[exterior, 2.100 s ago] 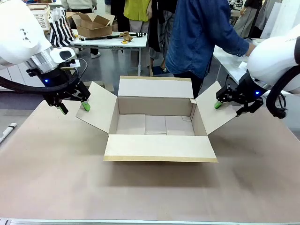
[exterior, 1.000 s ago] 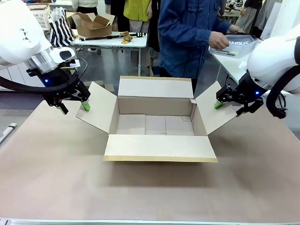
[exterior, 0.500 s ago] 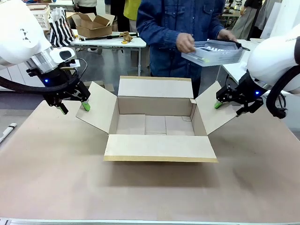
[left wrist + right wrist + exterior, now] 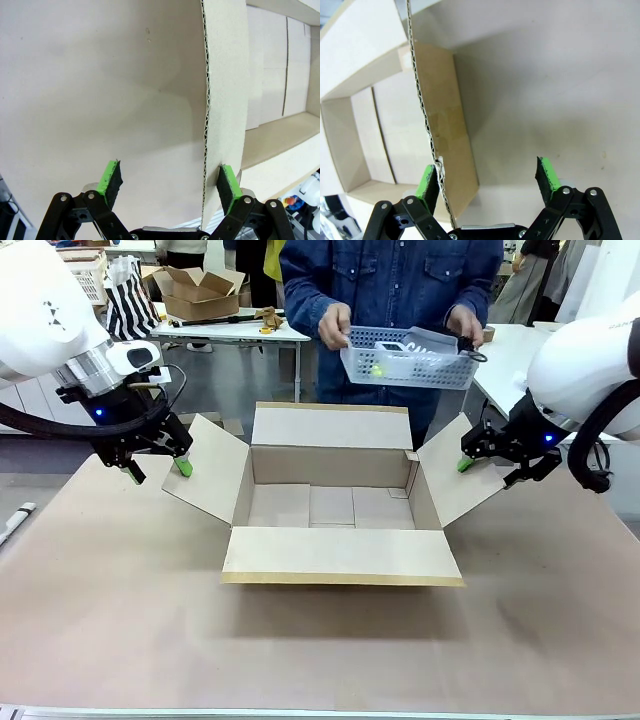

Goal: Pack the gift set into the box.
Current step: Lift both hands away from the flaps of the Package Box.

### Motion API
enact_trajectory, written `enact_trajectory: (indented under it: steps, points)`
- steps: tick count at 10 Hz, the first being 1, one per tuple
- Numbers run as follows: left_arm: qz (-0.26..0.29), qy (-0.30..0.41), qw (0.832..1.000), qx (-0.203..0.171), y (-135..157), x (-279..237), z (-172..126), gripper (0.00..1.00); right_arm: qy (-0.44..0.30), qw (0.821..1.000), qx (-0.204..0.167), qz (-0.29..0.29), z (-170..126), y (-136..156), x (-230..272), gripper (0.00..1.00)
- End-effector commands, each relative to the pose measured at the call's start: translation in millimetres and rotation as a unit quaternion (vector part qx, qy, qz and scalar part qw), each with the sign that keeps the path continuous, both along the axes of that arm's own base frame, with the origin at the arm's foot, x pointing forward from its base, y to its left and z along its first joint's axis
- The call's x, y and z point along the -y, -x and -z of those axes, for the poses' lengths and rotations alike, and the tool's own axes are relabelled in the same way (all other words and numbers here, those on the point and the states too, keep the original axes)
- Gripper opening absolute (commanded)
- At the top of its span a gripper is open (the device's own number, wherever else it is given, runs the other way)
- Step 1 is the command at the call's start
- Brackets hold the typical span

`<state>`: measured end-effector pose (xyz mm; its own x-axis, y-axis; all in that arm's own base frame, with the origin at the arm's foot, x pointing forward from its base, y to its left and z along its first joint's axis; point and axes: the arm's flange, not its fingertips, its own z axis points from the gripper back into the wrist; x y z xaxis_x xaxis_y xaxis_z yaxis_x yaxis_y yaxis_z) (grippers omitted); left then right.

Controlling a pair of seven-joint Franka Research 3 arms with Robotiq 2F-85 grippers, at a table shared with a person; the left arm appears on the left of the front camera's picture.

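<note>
Brown corrugated box point(image 4: 340, 555) sat open mid-table point(image 4: 120, 630), four flaps splayed, floor bare. The left gripper point(image 4: 160, 472) stood at the outer edge of the left flap point(image 4: 205, 480). Its wrist view showed the jaws spread wide, with the flap's cut edge running up between the pads, close to one and well apart from the other, so nothing was pinched. The right gripper point(image 4: 488, 472) stood likewise at the right flap point(image 4: 450, 485), jaws released and astride the edge. That edge lay against or just beside one pad, and I could not tell which. The basket point(image 4: 420, 370) was off the table, held in the air at the far side by a person. One hand point(image 4: 335, 328) was at its left end and the other hand point(image 4: 464, 324) at its right end. It hung above and just beyond the far flap point(image 4: 330, 427), right of centre, not yet over the opening. A grey pouch point(image 4: 435, 340) with part of its lettering showed over the rim, and the smaller contents were too small to sort.

Judged step: delivery under way, the set about to go in, with the arms seemingly posted to keep the side flaps out of the path. The next move calls for bringing the basket nearer until it sits over the opening, then lowering it level so the loose items stay put. The basket looked narrower than the opening, so fit seemed no trouble. The grippers likely need only hold station, clear of the person's hands.
</note>
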<state>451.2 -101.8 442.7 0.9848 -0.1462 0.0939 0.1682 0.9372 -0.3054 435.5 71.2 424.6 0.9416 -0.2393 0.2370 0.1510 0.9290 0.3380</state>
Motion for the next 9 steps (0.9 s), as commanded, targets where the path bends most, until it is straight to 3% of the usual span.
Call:
enact_trajectory:
  steps: [1,9]
  points:
    - [-0.007,-0.010,1.000,0.002,1.4,0.5,-1.6,1.00,0.005,1.000,0.000,0.004,-3.8,-0.8,-0.6,1.00]
    - [-0.007,-0.010,1.000,0.002,1.4,0.5,-1.6,1.00,0.005,1.000,0.000,0.004,-3.8,-0.8,-0.6,1.00]
